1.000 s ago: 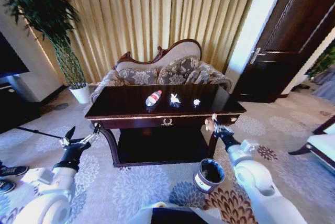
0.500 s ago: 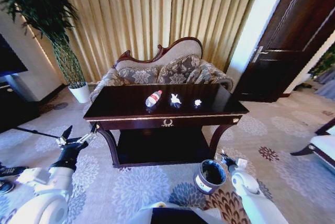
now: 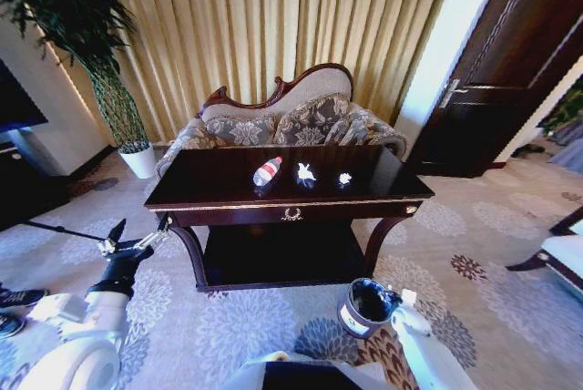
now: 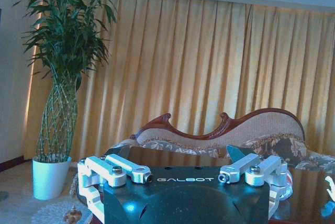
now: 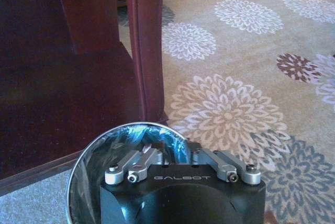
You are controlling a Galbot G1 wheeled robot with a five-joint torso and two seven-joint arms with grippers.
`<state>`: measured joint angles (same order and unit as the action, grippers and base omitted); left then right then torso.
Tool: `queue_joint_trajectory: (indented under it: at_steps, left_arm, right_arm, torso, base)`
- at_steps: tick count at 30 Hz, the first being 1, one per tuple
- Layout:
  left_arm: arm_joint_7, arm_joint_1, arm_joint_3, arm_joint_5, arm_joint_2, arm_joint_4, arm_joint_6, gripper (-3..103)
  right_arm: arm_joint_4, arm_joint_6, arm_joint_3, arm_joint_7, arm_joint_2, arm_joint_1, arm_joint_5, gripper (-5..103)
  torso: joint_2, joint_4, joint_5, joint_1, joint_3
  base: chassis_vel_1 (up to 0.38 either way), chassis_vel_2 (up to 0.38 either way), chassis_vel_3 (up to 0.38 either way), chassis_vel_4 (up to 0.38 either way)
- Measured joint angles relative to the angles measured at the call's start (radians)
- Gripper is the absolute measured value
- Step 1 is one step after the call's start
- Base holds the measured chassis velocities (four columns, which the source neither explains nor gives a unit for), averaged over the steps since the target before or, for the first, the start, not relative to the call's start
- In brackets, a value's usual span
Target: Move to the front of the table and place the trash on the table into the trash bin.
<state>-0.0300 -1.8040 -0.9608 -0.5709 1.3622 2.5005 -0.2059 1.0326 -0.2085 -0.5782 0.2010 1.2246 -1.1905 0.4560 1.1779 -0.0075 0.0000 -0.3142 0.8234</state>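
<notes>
On the dark surface [image 3: 228, 185] your three trash pieces [image 3: 304, 172] remain; your right gripper [image 5: 180, 164] has dropped to the trash bin [image 3: 365, 306], released and empty, left gripper [image 3: 137, 242] spread, idle.

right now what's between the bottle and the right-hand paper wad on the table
The other paper wad lies between the bottle and the right-hand wad, in the head view.

- dark glossy wooden table [image 3: 228, 191], gold trim, curved legs
- white plastic bottle, red label [image 3: 266, 171], lying on table
- two crumpled white paper wads [image 3: 305, 172], beside bottle
- round dark trash bin [image 3: 364, 306], upright on carpet, near table's right leg
</notes>
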Motion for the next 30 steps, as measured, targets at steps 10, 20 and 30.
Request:
queue_joint_trajectory:
  at_steps: [10,20,30]
  left_arm:
    - [0.001,-0.001,0.001,0.000,0.002,0.000,0.000,100]
    - [0.001,-0.002,0.001,0.000,0.006,0.000,0.001,100]
    - [0.002,0.002,0.006,0.000,0.007,0.000,0.001,100]
  right_arm:
    - [0.006,0.000,-0.004,-0.003,-0.010,-0.009,-0.012,61]
    - [0.034,0.000,-0.012,-0.003,-0.011,-0.026,-0.008,97]
    - [0.285,0.058,-0.068,-0.105,-0.045,-0.114,0.118,100]
  torso:
    - [0.000,-0.0002,0.0000,0.000,0.000]
    - [0.000,-0.0001,0.0000,0.000,0.000]
    - [0.000,0.0000,0.0000,0.000,0.000]
  base:
    - [0.000,0.000,0.000,0.000]
    - [0.000,0.000,0.000,0.000]
    - [0.000,0.000,0.000,0.000]
